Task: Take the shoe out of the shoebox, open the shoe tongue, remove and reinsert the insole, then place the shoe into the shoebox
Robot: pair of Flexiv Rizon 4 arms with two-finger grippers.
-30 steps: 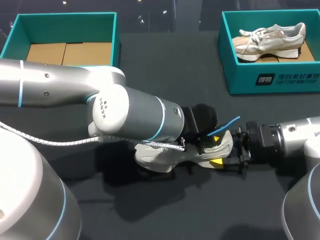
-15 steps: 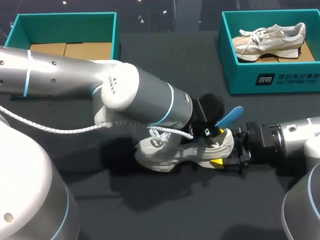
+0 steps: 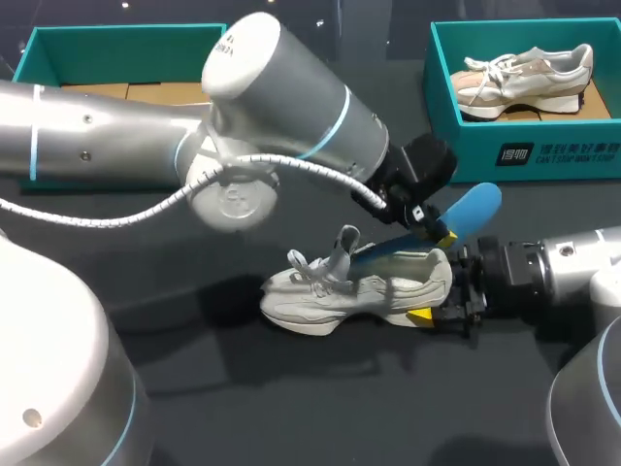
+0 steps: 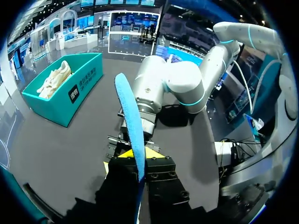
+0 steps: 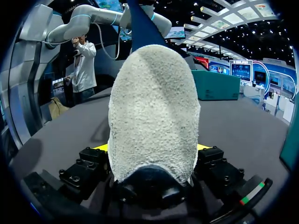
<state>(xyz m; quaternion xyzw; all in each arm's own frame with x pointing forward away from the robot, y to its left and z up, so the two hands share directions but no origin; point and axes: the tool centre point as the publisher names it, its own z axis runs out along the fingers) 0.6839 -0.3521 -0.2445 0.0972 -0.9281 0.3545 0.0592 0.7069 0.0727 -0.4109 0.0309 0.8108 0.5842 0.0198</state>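
Teal shoebox (image 3: 464, 146), black lettering (image 3: 558, 152) — blue insole (image 3: 468, 215), shoe (image 3: 335, 299)

Front end of insole (image 3: 472, 213) seemingly inside shoe (image 3: 359, 291), right fingers (image 3: 420, 316) largely behind its heel, left shoebox (image 3: 126, 31) partly behind left arm (image 3: 291, 87)

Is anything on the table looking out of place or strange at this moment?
Only the blue insole: it sticks out of the white shoe at a slant, its free end raised in the left arm's jaws, its other end inside. Nothing looks spilled or damaged.
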